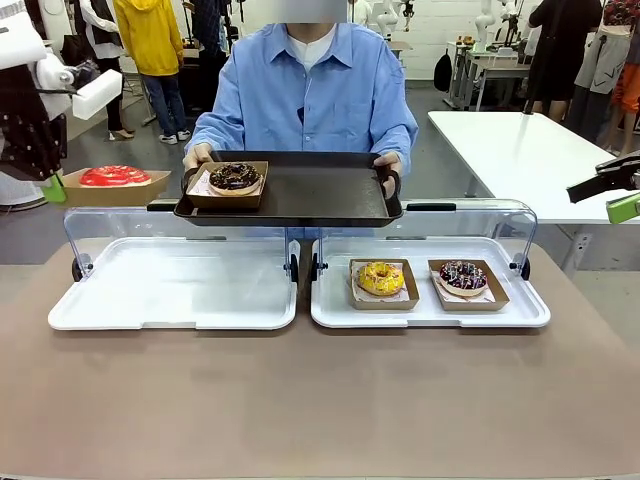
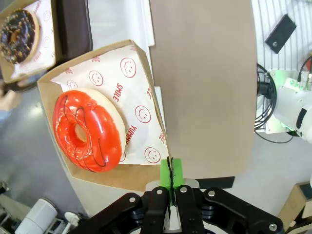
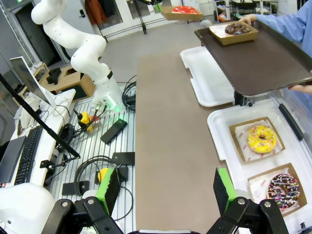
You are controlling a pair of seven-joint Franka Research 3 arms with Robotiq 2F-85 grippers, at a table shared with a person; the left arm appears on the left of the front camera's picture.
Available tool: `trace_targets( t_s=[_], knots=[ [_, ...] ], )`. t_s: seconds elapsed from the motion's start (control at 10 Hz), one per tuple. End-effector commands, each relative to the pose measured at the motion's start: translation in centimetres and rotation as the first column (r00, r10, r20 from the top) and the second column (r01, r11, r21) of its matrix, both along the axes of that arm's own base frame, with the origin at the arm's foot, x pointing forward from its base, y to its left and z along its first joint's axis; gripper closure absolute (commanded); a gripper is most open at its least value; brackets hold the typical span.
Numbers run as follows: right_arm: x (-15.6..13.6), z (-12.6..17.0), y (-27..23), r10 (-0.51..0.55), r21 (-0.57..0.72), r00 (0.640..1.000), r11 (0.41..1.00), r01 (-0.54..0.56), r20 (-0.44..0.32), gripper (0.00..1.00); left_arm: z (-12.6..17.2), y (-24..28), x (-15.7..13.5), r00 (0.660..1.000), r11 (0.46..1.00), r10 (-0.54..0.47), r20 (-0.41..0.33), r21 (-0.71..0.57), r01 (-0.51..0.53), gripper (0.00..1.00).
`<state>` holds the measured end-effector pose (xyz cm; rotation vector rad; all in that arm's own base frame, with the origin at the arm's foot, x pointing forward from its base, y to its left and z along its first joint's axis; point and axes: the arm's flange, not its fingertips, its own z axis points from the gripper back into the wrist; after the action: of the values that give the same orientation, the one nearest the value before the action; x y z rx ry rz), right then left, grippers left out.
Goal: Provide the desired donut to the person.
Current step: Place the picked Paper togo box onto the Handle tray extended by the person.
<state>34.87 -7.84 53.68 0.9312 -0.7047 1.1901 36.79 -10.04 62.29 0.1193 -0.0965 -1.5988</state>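
While your left fingers [image 2: 171, 176] are pinching the corner of the red donut's box [image 2: 141, 73], carry it level to the bare right side of the person's tray [image 1: 330, 190]; right fingers [image 3: 166, 190] sit spread wide.

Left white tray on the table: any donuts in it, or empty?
Empty. The left white tray shows bare plastic, while the right white tray holds two boxed donuts.

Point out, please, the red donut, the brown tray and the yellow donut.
red donut [image 2: 87, 129]: left wrist view, glazed top.
brown tray [image 1: 320, 190]: front view, bare floor.
yellow donut [image 1: 381, 278]: front view, frosted ring.
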Motion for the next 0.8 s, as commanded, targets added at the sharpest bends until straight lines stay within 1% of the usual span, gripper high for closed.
trace_targets(
  t_s=[0.0, 0.1, 0.2, 0.3, 0.4, 0.5, 0.7],
  knots=[
    [0.0, 0.0, -0.1, 0.010, 0.011, 1.000, 1.000, -0.010, 0.013, 0.00, 2.9, -3.8, -1.1, 0.989, 0.990, -0.139, 0.052, 0.017, 0.138, 0.99],
    [0.0, 0.0, -0.1, 0.010, 0.011, 1.000, 1.000, -0.010, 0.013, 0.00, 3.7, -6.8, -2.0, 0.969, 0.970, -0.238, 0.065, 0.063, 0.234, 0.99],
    [0.0, 0.0, -0.1, 0.010, 0.011, 1.000, 1.000, -0.010, 0.013, 0.00, 3.7, -9.7, -2.2, 0.953, 0.952, -0.298, 0.052, 0.082, 0.294, 0.99],
    [0.0, 0.0, -0.1, 0.010, 0.011, 1.000, 1.000, -0.010, 0.013, 0.00, 3.3, -12.4, -1.7, 0.937, 0.935, -0.347, 0.037, 0.091, 0.343, 0.99],
    [0.0, 0.0, -0.1, 0.010, 0.011, 1.000, 1.000, -0.010, 0.013, 0.00, 2.8, -14.9, -0.5, 0.927, 0.926, -0.375, 0.024, 0.067, 0.373, 0.99],
    [0.0, 0.0, -0.1, 0.010, 0.011, 1.000, 1.000, -0.010, 0.013, 0.00, 2.1, -17.5, 0.5, 0.920, 0.920, -0.390, 0.038, 0.043, 0.388, 0.99],
    [0.0, 0.0, -0.1, 0.010, 0.011, 1.000, 1.000, -0.010, 0.013, 0.00, 1.7, -21.6, 3.0, 0.922, 0.926, -0.377, 0.085, 0.022, 0.376, 0.99]
  ],
)
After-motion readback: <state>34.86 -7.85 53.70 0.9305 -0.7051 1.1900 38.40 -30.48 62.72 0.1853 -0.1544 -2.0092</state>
